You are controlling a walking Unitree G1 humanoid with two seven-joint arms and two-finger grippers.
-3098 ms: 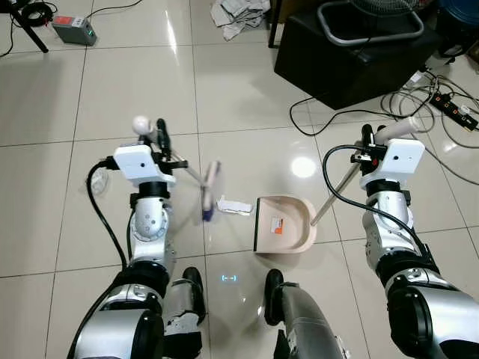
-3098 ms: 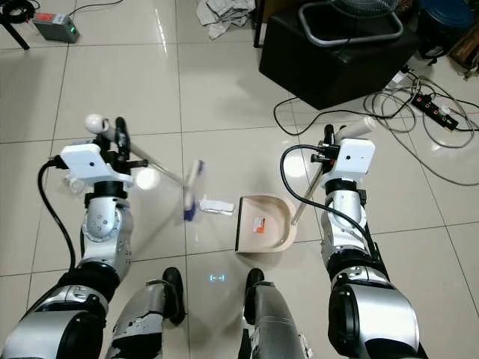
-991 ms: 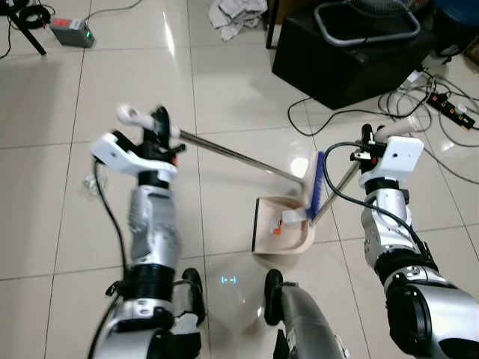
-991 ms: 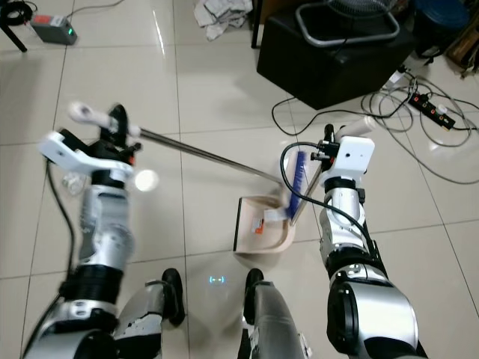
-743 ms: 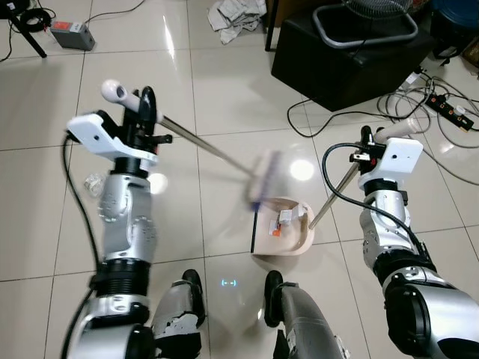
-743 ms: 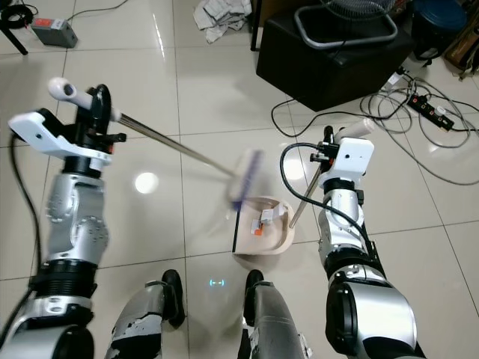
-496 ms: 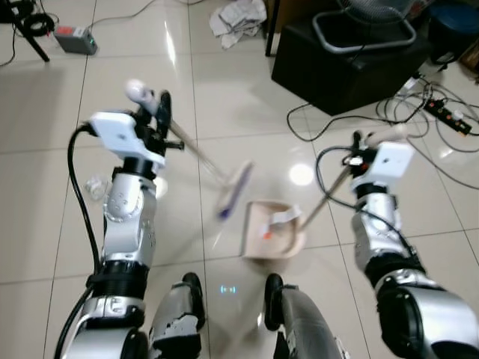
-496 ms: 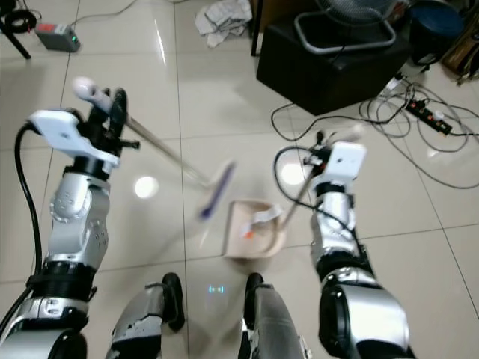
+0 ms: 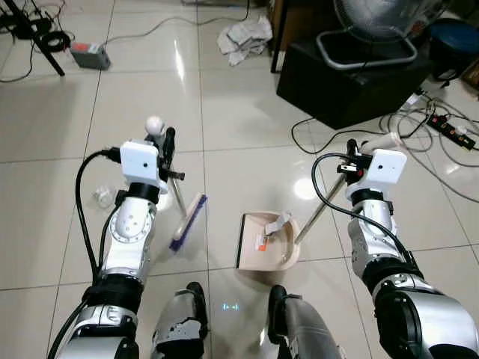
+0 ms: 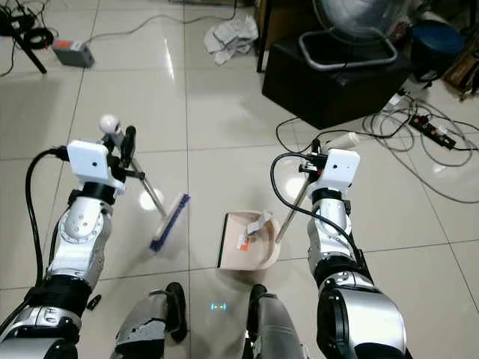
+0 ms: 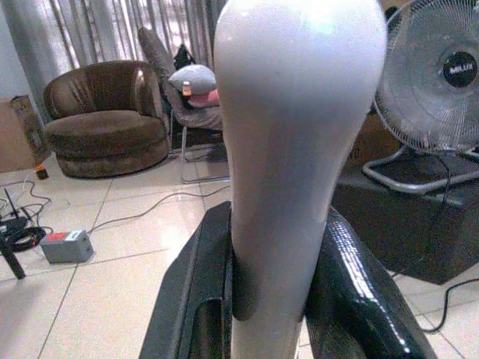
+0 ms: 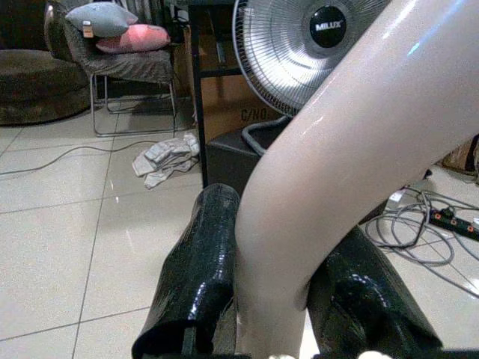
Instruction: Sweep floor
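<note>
Left eye view shows a pale tiled floor with a black box at the far right holding up a standing fan, a tangle of cables and a power strip beside it, and a crumpled cloth farther back. The left gripper is clamped around the white top end of the broom, whose metal shaft slants down to a blue-bristled head resting on the tile just left of the dustpan. In the left wrist view both black fingers press against the white grip. The right gripper is closed on the dustpan's long handle, which runs down to the beige pan lying flat on the floor between the two arms, broom head and pan near but apart. Inside the pan lies a scrap of paper. A small crumpled bit sits on the tile left of the left arm. A small grey box lies far back left.
</note>
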